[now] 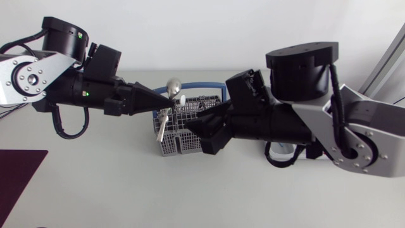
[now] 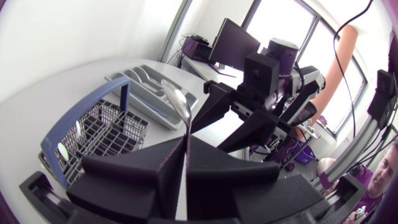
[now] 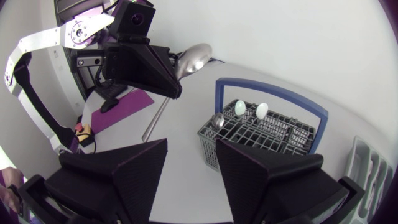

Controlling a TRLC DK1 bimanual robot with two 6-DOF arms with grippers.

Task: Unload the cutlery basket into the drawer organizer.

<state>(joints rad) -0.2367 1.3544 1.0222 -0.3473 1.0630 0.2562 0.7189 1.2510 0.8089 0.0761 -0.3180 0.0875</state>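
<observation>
My left gripper is shut on a metal spoon, held above the left end of the grey wire cutlery basket. The bowl points up and the handle hangs down beside the basket. In the left wrist view the spoon stands up from between the closed fingers. My right gripper is open over the basket's right side, with nothing between its fingers. The basket has a blue handle and still holds cutlery, including up to three spoons. The grey drawer organizer lies to the right of the basket.
A dark maroon mat lies at the table's front left corner. In the head view my right arm covers the table to the right of the basket, and the organizer shows only as an edge beside my right gripper.
</observation>
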